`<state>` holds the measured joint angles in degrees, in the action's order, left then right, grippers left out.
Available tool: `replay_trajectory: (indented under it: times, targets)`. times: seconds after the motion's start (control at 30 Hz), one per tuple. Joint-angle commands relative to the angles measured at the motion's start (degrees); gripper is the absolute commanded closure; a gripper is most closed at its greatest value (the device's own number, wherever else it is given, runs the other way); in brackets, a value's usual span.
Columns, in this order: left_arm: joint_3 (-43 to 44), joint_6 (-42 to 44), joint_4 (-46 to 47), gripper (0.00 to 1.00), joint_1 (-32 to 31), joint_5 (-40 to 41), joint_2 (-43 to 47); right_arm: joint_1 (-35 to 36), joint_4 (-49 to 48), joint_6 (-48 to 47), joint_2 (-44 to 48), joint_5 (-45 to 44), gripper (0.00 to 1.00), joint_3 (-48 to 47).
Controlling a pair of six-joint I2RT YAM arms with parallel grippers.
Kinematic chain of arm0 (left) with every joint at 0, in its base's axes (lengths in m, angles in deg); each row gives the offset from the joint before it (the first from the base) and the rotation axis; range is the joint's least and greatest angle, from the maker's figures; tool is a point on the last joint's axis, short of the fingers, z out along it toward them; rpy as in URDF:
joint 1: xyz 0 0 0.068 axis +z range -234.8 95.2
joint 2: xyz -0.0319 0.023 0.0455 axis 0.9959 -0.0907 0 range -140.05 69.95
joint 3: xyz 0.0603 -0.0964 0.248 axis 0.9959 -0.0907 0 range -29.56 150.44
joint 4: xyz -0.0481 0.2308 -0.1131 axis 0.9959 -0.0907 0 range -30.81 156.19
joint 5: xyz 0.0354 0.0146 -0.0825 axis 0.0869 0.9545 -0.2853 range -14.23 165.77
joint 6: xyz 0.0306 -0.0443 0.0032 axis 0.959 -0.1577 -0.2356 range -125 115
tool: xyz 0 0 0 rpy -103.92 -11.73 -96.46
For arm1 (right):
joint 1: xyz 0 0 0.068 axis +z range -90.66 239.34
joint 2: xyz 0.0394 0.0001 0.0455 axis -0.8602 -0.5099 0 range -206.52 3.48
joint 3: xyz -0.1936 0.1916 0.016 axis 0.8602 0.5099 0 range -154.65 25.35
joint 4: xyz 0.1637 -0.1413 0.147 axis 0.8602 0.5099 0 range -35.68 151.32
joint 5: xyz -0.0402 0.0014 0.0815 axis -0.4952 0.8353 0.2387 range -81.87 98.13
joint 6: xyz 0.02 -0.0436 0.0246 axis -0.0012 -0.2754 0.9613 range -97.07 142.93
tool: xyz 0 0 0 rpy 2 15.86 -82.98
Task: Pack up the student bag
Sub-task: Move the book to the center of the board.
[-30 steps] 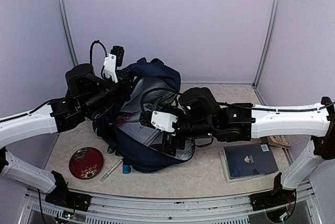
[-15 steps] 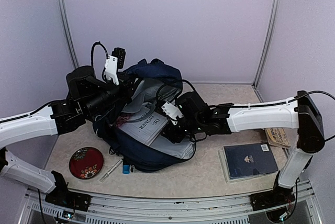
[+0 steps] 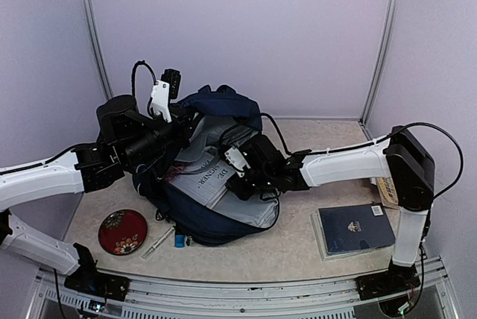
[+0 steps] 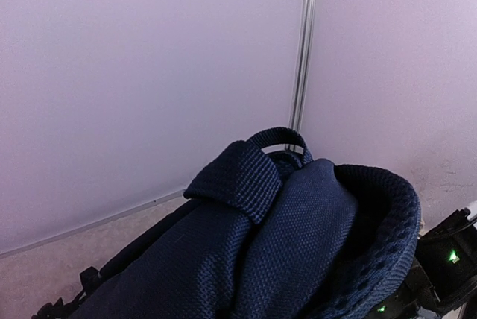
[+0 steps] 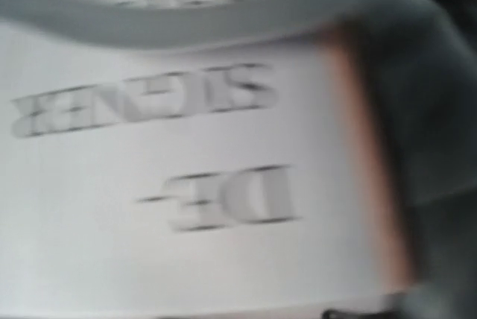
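The navy student bag [image 3: 215, 223] lies open on the table, left of centre, with its grey lining showing. A white book [image 3: 200, 177] printed "DE-SIGNER" rests in the opening. My left gripper [image 3: 181, 124] is at the bag's upper rim, shut on the fabric and holding it up. Navy weave of the bag [image 4: 246, 244] fills the lower left wrist view and hides the fingers. My right gripper [image 3: 240, 177] is down inside the opening, at the book's right edge. The right wrist view shows the blurred book cover [image 5: 186, 147] and the bag's grey strap and lining, very close, and no fingers.
A red patterned dish [image 3: 123, 231] sits at the front left. A thin pen-like stick [image 3: 158, 242] and a small blue cap [image 3: 179, 241] lie by the bag's near edge. A dark blue book [image 3: 355, 228] lies at the front right, with a wooden piece [image 3: 395, 200] behind it.
My right gripper has gone deeper into the bag, to the book's right edge. The white book has come more fully into view. The left arm has barely moved.
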<state>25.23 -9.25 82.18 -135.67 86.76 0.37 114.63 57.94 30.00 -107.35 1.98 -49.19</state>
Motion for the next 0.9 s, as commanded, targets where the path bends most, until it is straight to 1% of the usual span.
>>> replay_trajectory:
  times: [0.0, 0.03, 0.1, 0.23, 0.33, 0.4, 0.47, 0.5, 0.53, 0.6, 0.73, 0.77, 0.8, 0.87]
  targets:
    - [1.86, -0.96, 4.54, 1.0, -0.07, -0.01, -0.98, 5.2, 2.62, -6.47, 3.05, 1.7, 0.54, -2.24]
    - [2.36, -0.96, 3.9, 1.0, 0.17, 0.05, -1.21, 5.79, 3.78, -7.45, 4.66, 4.51, 0.53, -2.17]
    - [2.89, -1.44, 2.65, 1.0, 0.69, 0.44, -1.3, 6.06, 7.4, -5.64, 7.94, 8.06, 0.52, -2.1]
    - [3.26, -1.56, 0.08, 1.0, 1.86, 0.24, -0.29, 6.11, 18.23, 1.51, 15.16, 7.91, 0.51, -0.63]
    - [3.35, -1.25, -2.25, 1.0, 3.55, -0.34, 0.38, 5.77, 25.14, 8.52, 21.24, 4.94, 0.49, 1.88]
    - [3.0, -1.21, -2.78, 1.0, 5.06, -0.96, 0.4, 3.42, 30.02, 15.76, 24.91, 3.64, 0.48, 3.97]
    - [2.17, -1.29, -2.46, 1.0, 5.66, -1.13, 0.46, -1.33, 34.86, 23.61, 27.94, 3.31, 0.48, 6.44]
    - [1.53, -1.29, -2.09, 1.0, 5.77, -1.31, 0.6, -3.98, 37.59, 26.94, 29.27, 2.73, 0.46, 8.01]
    - [0.89, -1.29, -1.72, 1.0, 5.86, -1.59, 0.85, -6.64, 40.19, 29.61, 30.46, 2.57, 0.43, 9.98]
    - [-0.02, -1.46, -1.39, 1.0, 5.95, -2.65, 1.47, -11.3, 43.13, 32.85, 33.14, 0.98, 0.34, 14.31]
    - [0.09, -0.79, -2.27, 1.0, 5.96, -4.12, 1.93, -18.98, 42.53, 38.29, 39.94, 0.08, 0.06, 23.25]
    - [0.22, -0.59, -2.6, 1.0, 5.96, -4.31, 2.05, -21.47, 41.51, 39.23, 41.72, 0.57, 0.02, 25.35]
    - [0.17, -0.51, -2.69, 1.0, 6.03, -4.48, 2.22, -23.72, 40.45, 40.09, 43.23, 1.27, 0.0, 27.34]
    - [0.07, -0.45, -2.78, 1.0, 6.13, -4.85, 2.49, -28.47, 38.51, 41.36, 45.5, 1.92, 0.0, 30.89]
